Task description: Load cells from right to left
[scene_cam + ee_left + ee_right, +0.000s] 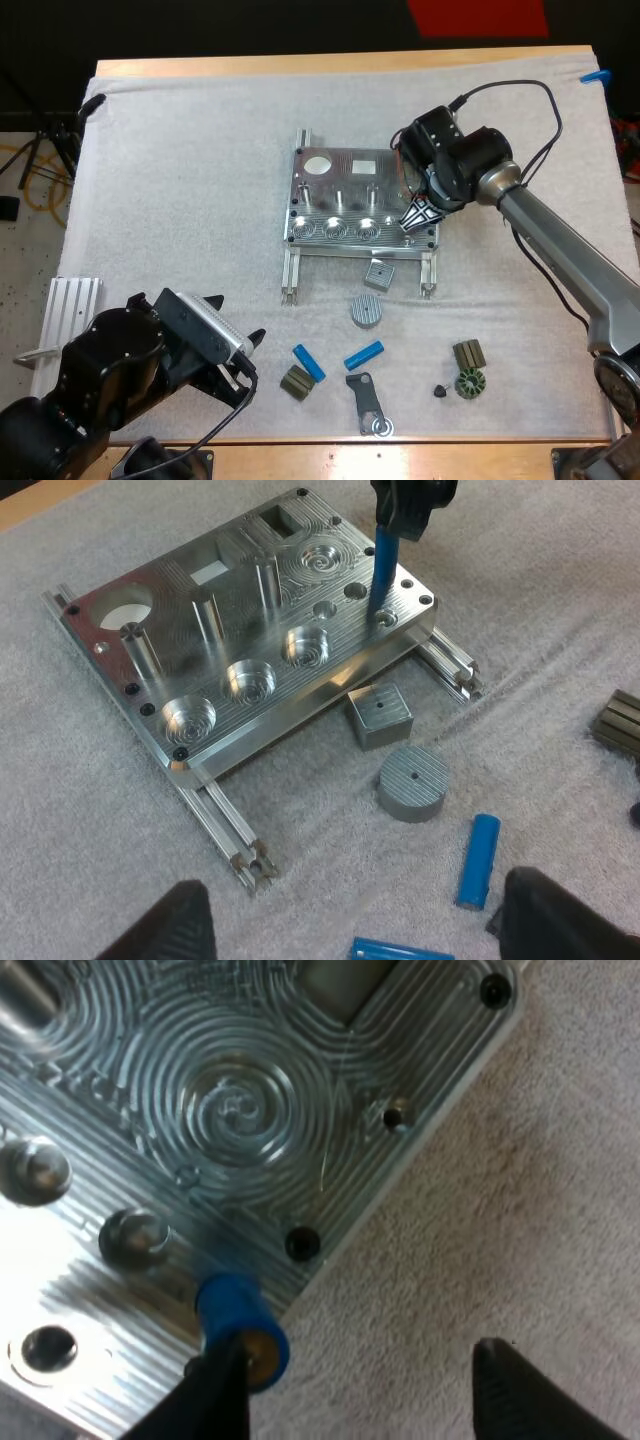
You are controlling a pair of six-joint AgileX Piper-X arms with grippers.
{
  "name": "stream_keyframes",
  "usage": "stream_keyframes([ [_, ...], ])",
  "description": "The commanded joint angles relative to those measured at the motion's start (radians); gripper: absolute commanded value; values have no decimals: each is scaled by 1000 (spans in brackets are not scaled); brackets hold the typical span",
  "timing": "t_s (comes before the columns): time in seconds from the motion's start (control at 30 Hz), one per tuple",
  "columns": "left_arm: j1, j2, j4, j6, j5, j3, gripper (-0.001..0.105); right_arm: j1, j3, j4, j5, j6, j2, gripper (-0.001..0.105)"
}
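The blue cell (382, 570) is a slim bright cylinder with a brass-coloured end. It stands upright with its lower end at the pocket in the 4 o'clock corner of the metal fixture (345, 195). The right hand (418, 215) is above it with its fingers (215, 1395) spread: one is just beside the cell, the other well apart. The left hand (250, 360) is open at 7 o'clock high above the surface (180, 150), near a loose blue cell (308, 362) that lies flat.

Blue cell (383, 565) upright @ fixture (235, 630) cnr
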Motion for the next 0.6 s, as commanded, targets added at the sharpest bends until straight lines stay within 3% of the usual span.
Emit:
stream_keyframes([
  [0.0,-5,-6,-10,-1,-17,-6,60,-3,-4,26,-4,7,-15,50],
  [0.13,-5,-6,-10,-1,-17,-6,60,-3,-4,50,-34,36,-50,50],
  [0.3,-5,-6,-10,4,-17,-6,60,-3,-4,58,-168,100,-148,50],
  [0.57,-5,-6,-10,128,-17,-6,60,-3,-4,129,-286,139,-295,50],
])
